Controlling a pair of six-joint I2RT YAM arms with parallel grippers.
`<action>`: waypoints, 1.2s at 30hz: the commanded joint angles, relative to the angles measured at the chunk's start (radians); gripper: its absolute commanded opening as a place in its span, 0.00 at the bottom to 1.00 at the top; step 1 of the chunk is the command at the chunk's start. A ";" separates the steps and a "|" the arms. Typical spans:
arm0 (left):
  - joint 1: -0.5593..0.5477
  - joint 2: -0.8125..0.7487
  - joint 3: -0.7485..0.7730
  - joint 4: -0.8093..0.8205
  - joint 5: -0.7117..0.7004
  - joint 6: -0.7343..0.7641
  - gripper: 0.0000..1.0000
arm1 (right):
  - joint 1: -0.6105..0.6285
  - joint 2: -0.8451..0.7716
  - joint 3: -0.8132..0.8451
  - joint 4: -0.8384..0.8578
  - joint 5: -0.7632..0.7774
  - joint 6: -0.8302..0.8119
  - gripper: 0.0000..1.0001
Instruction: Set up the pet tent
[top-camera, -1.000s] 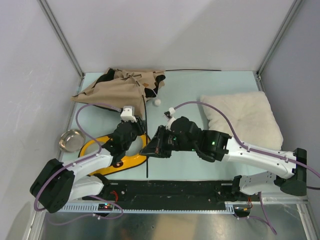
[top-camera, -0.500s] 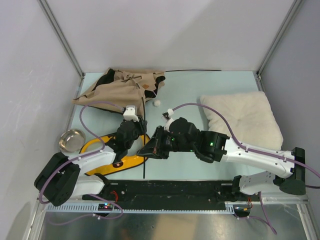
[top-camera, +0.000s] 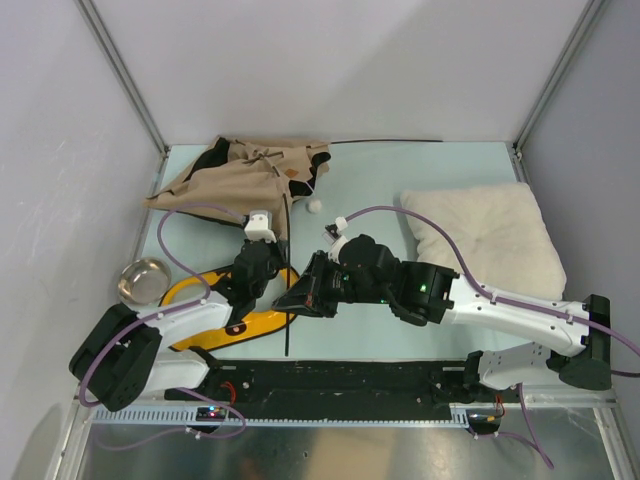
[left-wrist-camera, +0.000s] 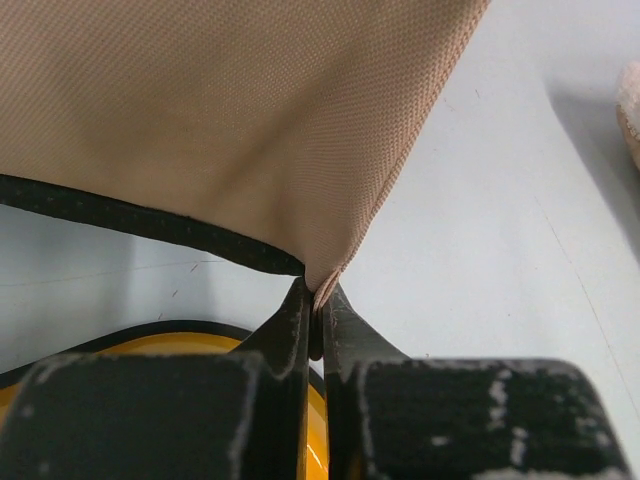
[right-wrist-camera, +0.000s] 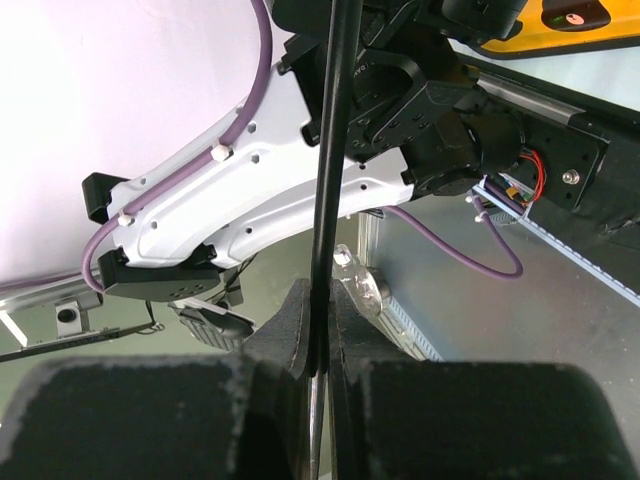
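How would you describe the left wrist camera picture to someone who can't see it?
The left gripper pinches a corner of the tan pet tent, which is edged with black trim. Below lies a yellow feeder on a pale table.

A pale green table fills the middle of the frame, white walls behind and at both sides, slanting metal posts in the upper corners, a steel sheet along the bottom edge

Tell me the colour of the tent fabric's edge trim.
Black trim on the pet tent; clearest in left wrist view.
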 joint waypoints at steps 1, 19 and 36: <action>-0.004 -0.006 0.008 0.046 -0.031 0.012 0.02 | -0.011 -0.006 0.048 0.043 0.059 -0.001 0.00; -0.001 -0.434 -0.170 -0.069 0.255 0.052 0.00 | 0.010 -0.109 -0.049 0.075 0.335 -0.212 0.00; 0.000 -0.539 -0.192 -0.147 0.354 0.008 0.00 | 0.016 -0.110 -0.096 0.161 0.411 -0.365 0.00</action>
